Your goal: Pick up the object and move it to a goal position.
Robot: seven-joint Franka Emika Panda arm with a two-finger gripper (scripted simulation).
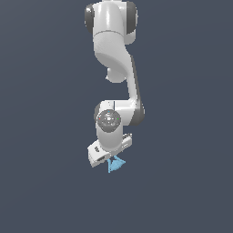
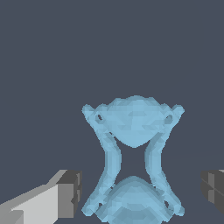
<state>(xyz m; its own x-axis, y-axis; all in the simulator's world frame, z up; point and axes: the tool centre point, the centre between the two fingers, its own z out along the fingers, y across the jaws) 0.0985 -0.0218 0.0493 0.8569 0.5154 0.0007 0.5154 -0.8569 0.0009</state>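
Observation:
The light-blue hourglass-shaped object (image 1: 116,164) lies on the dark grey floor, right under my hand in the exterior view. In the wrist view the object (image 2: 133,118) fills the middle, two rounded lobes joined by two thin struts. My gripper (image 1: 112,158) is low over it. In the wrist view my gripper (image 2: 141,192) is open. One dark fingertip (image 2: 70,192) stands to one side of the object's near lobe and the other fingertip (image 2: 213,190) further off on the opposite side. Neither pad touches the object.
The white arm (image 1: 113,50) reaches down from the top of the exterior view. The plain dark grey floor (image 1: 45,182) lies all around. No goal marker shows in either view.

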